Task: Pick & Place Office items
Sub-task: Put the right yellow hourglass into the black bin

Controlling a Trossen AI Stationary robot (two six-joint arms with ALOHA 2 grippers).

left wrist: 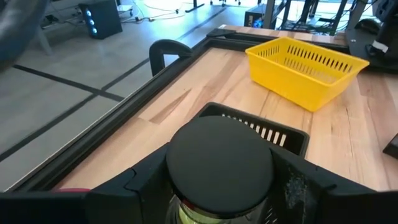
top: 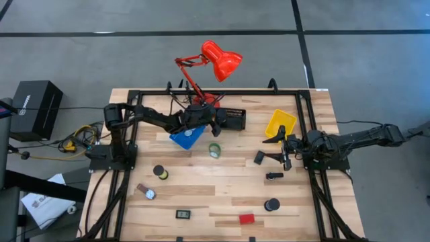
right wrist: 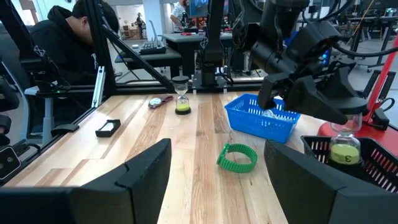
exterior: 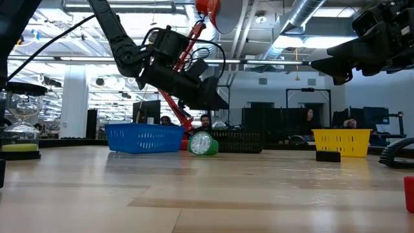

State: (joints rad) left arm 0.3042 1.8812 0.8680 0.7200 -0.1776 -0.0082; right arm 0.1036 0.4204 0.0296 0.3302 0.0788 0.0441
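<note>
Above black bin [top: 232,119], left pincer [top: 216,123] grasps hourglass [right wrist: 343,148]; right pincer [top: 287,149] released

Left gripper [left wrist: 219,193] fingers clamp a black-capped cylinder [left wrist: 219,167], yellowish below the cap. Just beyond it, black bin [left wrist: 273,134] on wooden worktop [left wrist: 205,84]; yellow bin [left wrist: 305,68] farther off, black frame rail [left wrist: 124,115] alongside.

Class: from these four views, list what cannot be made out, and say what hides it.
- Blue bin contents: high view, the left arm covers it.
- Black bin inside: left wrist view, the held hourglass blocks it.
- Small gadget: high view, too small to identify.
</note>
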